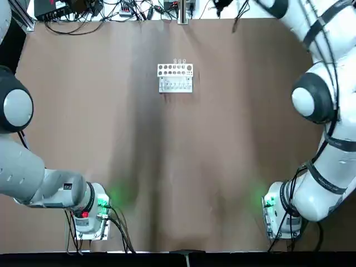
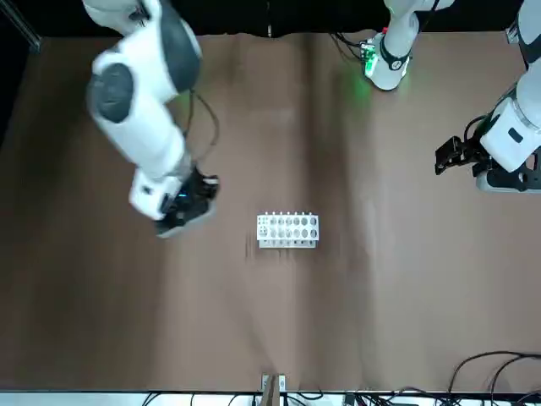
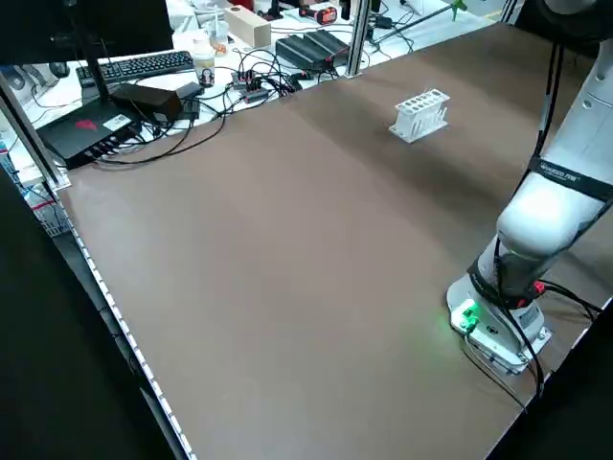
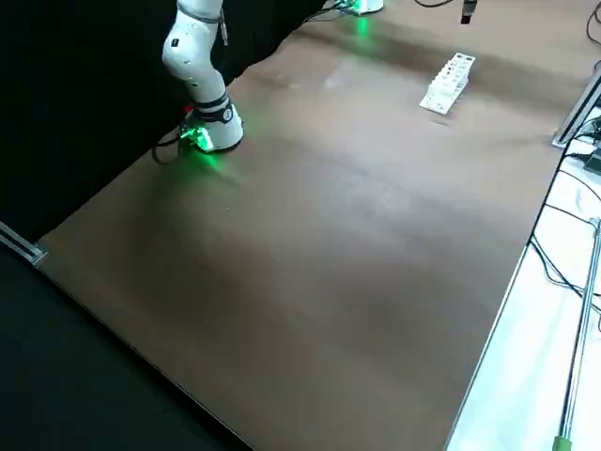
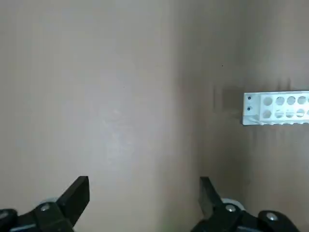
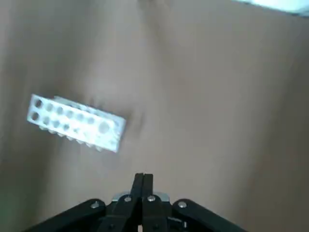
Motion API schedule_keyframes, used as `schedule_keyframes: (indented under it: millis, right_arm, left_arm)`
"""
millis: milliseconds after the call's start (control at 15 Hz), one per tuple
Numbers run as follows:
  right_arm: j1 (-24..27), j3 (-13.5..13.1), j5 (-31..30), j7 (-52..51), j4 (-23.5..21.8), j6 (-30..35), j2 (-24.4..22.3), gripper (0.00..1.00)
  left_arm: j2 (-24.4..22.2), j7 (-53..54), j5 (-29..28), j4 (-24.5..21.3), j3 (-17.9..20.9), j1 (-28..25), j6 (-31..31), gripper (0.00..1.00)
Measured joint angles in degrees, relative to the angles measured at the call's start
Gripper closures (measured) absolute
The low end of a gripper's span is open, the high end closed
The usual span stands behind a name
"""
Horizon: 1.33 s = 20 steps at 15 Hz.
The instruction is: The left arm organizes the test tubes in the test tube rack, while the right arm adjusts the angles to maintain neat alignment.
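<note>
**Rack alone at the far centre; both my claws off it**

The test tube rack (image 1: 175,77) stands in the upper centre of the top view, on the brown table (image 1: 167,167), nothing touching it. Its top plate shows two rows of round holes. I cannot make out any test tubes in it.

My left gripper (image 5: 145,193) hangs over bare table with fingers wide apart and nothing between them; the rack sits at the right edge of its wrist view. In the front view it shows at the right edge, well apart from the rack.

My right gripper (image 6: 143,181) has its fingers pressed together, empty; the rack lies in the left middle of its wrist view. In the front view it hangs left of the rack.

Cables and a keyboard (image 3: 153,65) lie beyond the table's far edge.
</note>
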<state>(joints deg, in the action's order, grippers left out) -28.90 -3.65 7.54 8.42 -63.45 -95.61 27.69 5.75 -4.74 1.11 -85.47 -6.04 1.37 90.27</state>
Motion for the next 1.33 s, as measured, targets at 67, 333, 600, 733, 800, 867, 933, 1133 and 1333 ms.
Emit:
schedule_keyframes:
  millis: [67, 333, 600, 733, 800, 867, 933, 1133, 1333]
  right_arm:
    - [1.92, 0.0, 0.0, -0.67, -0.02, 3.33, -1.03, 0.99]
    - [8.33, -0.04, -0.12, -1.81, -0.07, 12.63, -4.37, 0.96]
    - [13.29, -0.09, -4.07, -1.86, -5.27, 16.45, -10.82, 0.93]
    - [15.15, -0.1, -4.29, -2.23, -11.47, 14.13, -15.44, 0.91]
    - [15.76, -0.1, -4.3, -2.58, -14.84, 12.9, -17.81, 0.91]
    - [16.06, -0.09, -4.31, -2.83, -17.88, 12.06, -19.97, 0.87]
    - [16.14, -0.09, -4.32, -3.09, -20.2, 11.67, -21.66, 0.79]
    - [16.15, 0.06, -4.36, -5.02, -23.55, 11.57, -24.09, 0.66]
    - [18.23, 0.21, -4.51, -8.15, -24.33, 12.23, -24.72, 0.59]
  left_arm:
    - [0.0, 0.0, -0.05, 0.0, 0.03, -0.04, 0.0, 0.0]
    - [-0.06, 0.33, -4.25, 0.03, -0.06, -0.11, 0.89, 0.0]
    - [-0.15, 0.31, -4.78, 0.12, -0.78, 0.02, 1.17, 0.0]
    - [-0.15, 0.32, -4.78, 0.12, -0.78, 0.01, 1.17, 0.0]
    - [-0.14, 0.29, -4.78, 0.11, -0.79, 0.03, 1.17, 0.0]
    - [-0.14, 0.24, -4.78, 0.11, -0.81, 0.06, 1.17, 0.0]
    - [-0.14, 0.22, -4.78, 0.11, -0.83, 0.07, 1.17, 0.0]
    - [-0.14, 0.06, -4.78, 0.09, -0.86, 0.11, 1.17, 0.0]
    - [-0.12, -0.01, -4.78, 0.07, -0.97, 0.13, 1.17, 0.0]
